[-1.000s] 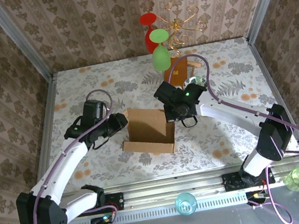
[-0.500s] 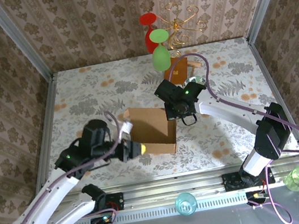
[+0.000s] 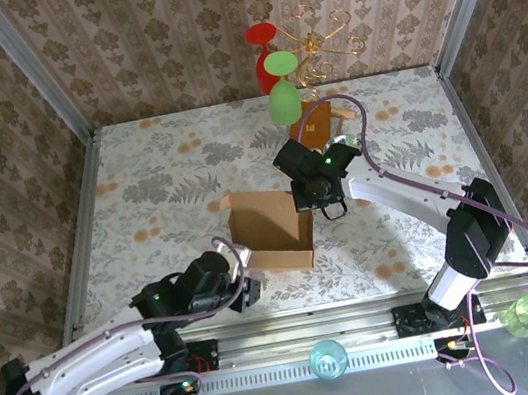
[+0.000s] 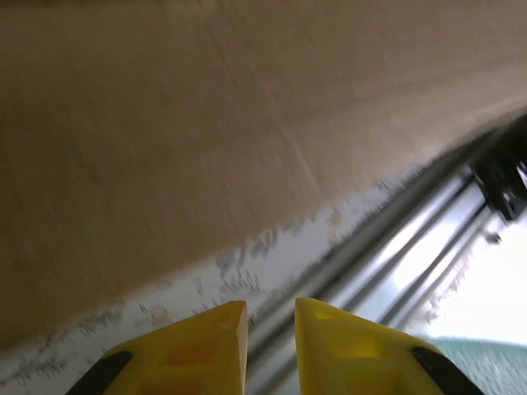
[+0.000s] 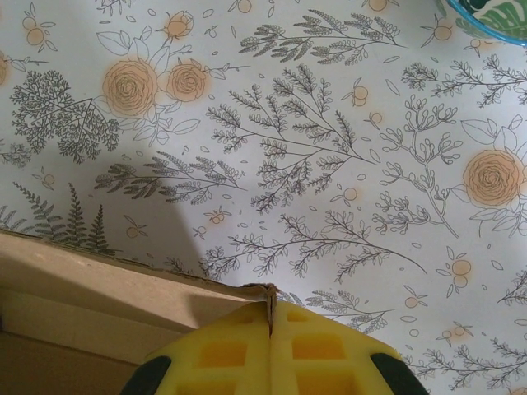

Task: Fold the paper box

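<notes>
Cardboard takes up most of what my left wrist sees: the paper box looms as a blurred brown wall just above my left claw, whose yellow fingers stand a narrow slit apart with nothing between them. That is the change of the last second. My left arm has swung away from the box's left side, down and round to its near left corner, low over the worktop close to the rail, and the claw has narrowed on the way. From above, the box sits in the middle of the worktop as an open tray, walls raised, top still open. My right claw has not budged. It is clenched at the far right corner, pads pressed together, with what looks like the top edge of the box wall nipped in the seam, so I take it to be pinning that corner. I judge the left side is dealt with and the near panel comes next, with my left claw placed low to push or lift it. Blur hides whether it touches the cardboard yet. A hard shove there could slide the box or twist it about my right hold.
</notes>
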Controlling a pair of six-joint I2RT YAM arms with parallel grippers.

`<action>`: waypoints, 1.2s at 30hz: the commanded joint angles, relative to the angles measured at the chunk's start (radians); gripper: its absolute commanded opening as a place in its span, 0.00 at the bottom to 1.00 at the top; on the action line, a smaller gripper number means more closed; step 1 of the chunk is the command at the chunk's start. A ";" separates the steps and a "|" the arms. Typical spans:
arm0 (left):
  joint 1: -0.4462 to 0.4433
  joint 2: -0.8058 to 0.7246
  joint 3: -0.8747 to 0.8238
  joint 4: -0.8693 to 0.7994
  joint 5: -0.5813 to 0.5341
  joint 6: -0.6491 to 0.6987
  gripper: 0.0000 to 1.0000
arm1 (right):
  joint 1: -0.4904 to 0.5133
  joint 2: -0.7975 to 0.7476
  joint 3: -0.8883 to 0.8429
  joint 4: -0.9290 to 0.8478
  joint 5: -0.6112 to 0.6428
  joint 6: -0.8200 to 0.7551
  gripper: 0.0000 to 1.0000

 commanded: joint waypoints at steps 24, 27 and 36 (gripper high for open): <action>0.210 0.372 0.001 0.536 -0.050 -0.038 0.23 | 0.034 -0.032 0.065 -0.027 -0.055 0.032 0.00; 0.225 0.397 0.002 0.567 -0.041 -0.042 0.23 | 0.040 -0.034 0.057 -0.028 -0.044 0.039 0.00; 0.240 0.479 0.038 0.625 -0.008 -0.035 0.23 | 0.070 -0.031 0.061 -0.040 0.011 0.082 0.00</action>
